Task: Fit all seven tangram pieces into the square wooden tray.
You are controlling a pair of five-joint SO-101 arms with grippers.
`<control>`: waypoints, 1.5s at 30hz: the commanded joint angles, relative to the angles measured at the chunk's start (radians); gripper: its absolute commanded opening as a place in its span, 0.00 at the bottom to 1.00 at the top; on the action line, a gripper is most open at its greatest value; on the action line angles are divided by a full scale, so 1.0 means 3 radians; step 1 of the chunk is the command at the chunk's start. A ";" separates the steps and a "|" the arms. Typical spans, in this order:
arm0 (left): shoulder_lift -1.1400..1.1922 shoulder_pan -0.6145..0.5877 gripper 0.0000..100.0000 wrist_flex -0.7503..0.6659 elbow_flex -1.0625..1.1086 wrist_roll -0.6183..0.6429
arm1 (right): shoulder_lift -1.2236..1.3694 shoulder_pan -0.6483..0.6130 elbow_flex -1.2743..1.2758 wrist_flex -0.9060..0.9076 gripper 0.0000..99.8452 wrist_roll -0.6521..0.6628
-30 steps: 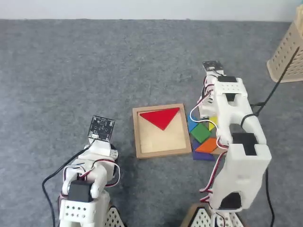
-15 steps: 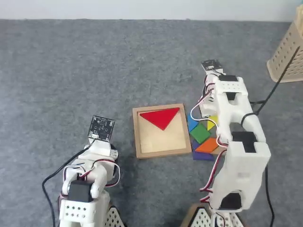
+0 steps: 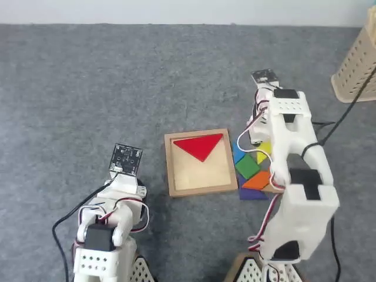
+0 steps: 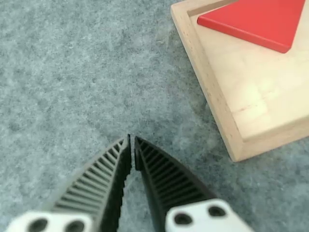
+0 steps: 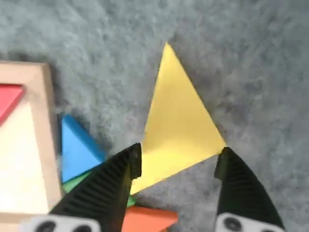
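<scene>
The square wooden tray lies mid-table with a red triangle in its far half. Blue, green, orange, purple and yellow pieces are bunched right of the tray, partly under the right arm. My right gripper is open, its jaws straddling the near edge of the yellow triangle, beside the blue triangle. My left gripper is shut and empty over bare carpet, a short way from the tray's corner.
Grey carpet covers the table. A beige perforated basket stands at the far right edge. The left arm sits at the near left, with open carpet around and beyond it.
The right arm has shifted slightly to the right over the loose pieces. The left arm and the tray have not moved.
</scene>
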 commanded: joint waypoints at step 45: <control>-0.0066 -0.0020 0.01 0.0020 -0.0059 0.0020 | 0.0488 -0.0023 -0.0491 0.0074 0.19 -0.0179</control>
